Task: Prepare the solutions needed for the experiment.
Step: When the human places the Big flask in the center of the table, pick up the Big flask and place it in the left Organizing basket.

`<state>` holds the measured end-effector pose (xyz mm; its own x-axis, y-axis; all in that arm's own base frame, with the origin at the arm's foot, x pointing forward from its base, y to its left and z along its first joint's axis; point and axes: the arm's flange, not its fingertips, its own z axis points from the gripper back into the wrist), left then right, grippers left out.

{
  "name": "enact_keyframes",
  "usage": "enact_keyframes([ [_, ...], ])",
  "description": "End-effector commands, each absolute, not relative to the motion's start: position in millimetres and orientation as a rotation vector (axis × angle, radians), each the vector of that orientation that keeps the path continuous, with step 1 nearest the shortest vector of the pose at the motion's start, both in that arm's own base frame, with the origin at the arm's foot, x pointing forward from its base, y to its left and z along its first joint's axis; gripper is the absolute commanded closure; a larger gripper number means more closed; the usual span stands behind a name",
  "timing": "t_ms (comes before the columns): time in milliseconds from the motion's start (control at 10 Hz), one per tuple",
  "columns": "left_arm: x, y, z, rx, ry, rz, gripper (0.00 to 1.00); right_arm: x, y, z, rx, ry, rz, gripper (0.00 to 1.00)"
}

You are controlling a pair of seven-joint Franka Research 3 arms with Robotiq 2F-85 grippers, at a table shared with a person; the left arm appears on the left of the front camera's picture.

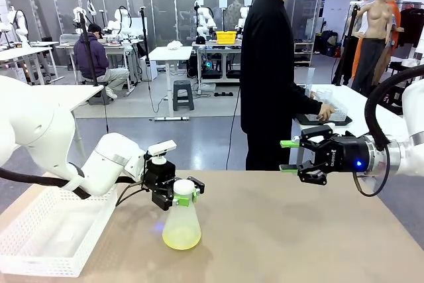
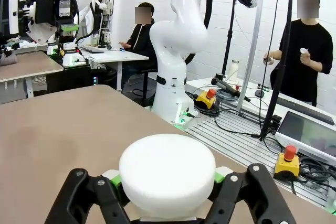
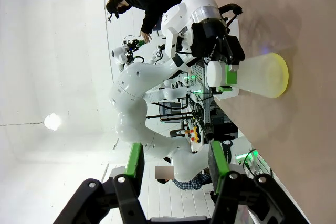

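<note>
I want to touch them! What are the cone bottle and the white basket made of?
The flask looks like frosted, see-through plastic or glass: the yellow-green liquid glows through its wall. Its white cap looks like smooth matte plastic. The basket looks like hard white plastic, with a grid of small holes.

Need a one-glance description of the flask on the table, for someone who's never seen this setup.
Start at the tan table and go to its left half, just right of the white basket. There stands a conical flask with a white cap, its neck clamped by the left end effector. It alone holds liquid, a shallow pale yellow-green layer.
</note>
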<state>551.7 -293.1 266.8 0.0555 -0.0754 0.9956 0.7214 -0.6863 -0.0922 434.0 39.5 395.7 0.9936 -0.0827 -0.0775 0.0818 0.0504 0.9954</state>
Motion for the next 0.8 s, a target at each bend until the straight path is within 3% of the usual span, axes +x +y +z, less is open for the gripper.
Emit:
enact_keyframes([
  [0, 556, -293, 266, -1.732, -0.635, -1.685, 1.0, 434, 40, 396, 1.53, -0.022, -0.114, 0.37],
  [200, 550, -292, 289, -1.718, -0.629, -1.632, 1.0, 434, 40, 396, 1.53, -0.022, -0.114, 0.37],
  [700, 528, -269, 372, -1.693, -0.626, -1.762, 1.0, 434, 40, 396, 1.53, -0.022, -0.114, 0.37],
])
